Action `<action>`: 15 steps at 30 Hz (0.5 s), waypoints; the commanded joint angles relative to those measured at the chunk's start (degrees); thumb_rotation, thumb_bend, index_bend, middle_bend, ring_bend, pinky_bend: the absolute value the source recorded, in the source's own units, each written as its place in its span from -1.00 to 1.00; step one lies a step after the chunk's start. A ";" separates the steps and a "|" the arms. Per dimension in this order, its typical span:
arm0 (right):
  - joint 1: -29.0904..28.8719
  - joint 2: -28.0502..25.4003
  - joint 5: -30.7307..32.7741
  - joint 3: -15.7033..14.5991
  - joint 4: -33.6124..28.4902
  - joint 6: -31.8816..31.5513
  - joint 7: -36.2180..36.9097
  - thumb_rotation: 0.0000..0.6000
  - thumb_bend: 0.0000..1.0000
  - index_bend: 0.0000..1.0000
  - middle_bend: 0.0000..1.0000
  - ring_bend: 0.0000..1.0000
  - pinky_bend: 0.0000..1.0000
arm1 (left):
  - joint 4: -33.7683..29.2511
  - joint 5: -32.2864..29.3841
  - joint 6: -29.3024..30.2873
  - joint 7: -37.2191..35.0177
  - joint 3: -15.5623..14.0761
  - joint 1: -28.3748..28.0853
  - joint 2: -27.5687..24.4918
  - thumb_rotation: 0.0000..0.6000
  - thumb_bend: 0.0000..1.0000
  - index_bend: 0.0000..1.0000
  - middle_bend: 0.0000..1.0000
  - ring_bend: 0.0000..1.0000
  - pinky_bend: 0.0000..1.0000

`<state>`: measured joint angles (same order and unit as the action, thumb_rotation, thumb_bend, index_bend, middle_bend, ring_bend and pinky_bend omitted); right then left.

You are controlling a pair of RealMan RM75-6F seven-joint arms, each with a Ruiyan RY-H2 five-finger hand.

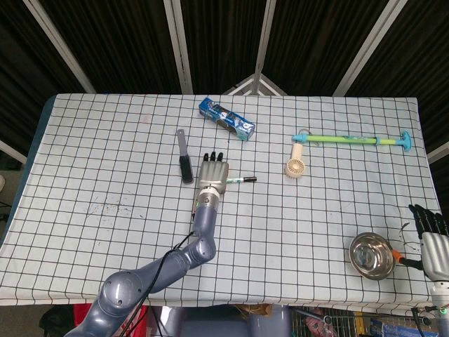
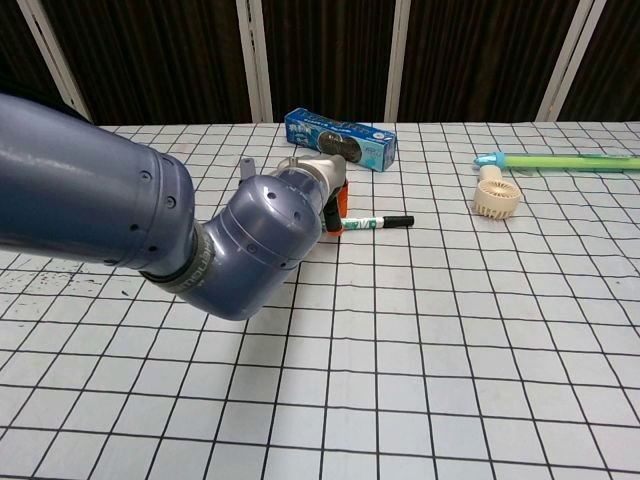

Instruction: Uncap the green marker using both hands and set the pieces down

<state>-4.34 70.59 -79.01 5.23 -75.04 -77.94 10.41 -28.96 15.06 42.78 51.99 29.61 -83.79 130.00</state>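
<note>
The green marker [image 1: 240, 180] lies flat near the table's middle, with its black cap pointing right; in the chest view the green marker [image 2: 375, 221] shows the same way. My left hand [image 1: 212, 172] lies palm down over the marker's left end with its fingers half bent down toward the table. Whether it touches the marker cannot be told, and in the chest view my own arm [image 2: 240, 245] hides most of the hand. My right hand [image 1: 433, 235] hangs at the table's right edge, fingers straight and apart, holding nothing.
A black brush [image 1: 184, 160] lies just left of my left hand. A blue box [image 1: 226, 118] sits behind it. A cream hand fan [image 1: 295, 163] and a long green-blue stick [image 1: 354, 140] lie at the right rear. A metal bowl [image 1: 372, 255] stands beside my right hand.
</note>
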 commanded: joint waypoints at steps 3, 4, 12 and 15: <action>0.02 0.05 0.00 0.05 0.09 -0.01 0.17 1.00 -0.65 -0.95 -0.84 -0.87 -0.93 | -0.29 -0.44 -0.22 -0.17 -0.81 -0.09 0.00 1.00 0.06 0.00 -0.85 -1.00 -1.00; 0.02 0.04 0.02 0.02 0.13 0.08 0.19 1.00 -0.65 -0.95 -0.84 -0.87 -0.93 | -0.34 -0.48 -0.22 -0.29 -1.03 -0.11 0.00 1.00 0.06 0.02 -0.84 -1.00 -1.00; 0.15 0.18 -0.17 -0.06 0.43 -0.09 0.38 1.00 -0.65 -0.95 -0.84 -0.87 -0.93 | -0.63 -1.63 0.73 0.37 -2.21 -0.31 0.00 1.00 0.08 0.10 -0.78 -1.00 -1.00; 0.22 0.23 -0.23 -0.16 0.53 -0.08 0.43 1.00 -0.64 -0.95 -0.84 -0.87 -0.93 | -0.55 -2.00 0.82 0.38 -2.55 -0.09 0.00 1.00 0.11 0.13 -0.75 -1.00 -1.00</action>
<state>-4.13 70.81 -79.24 5.09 -74.52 -78.02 10.83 -29.53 13.10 43.57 52.39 27.09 -83.92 130.00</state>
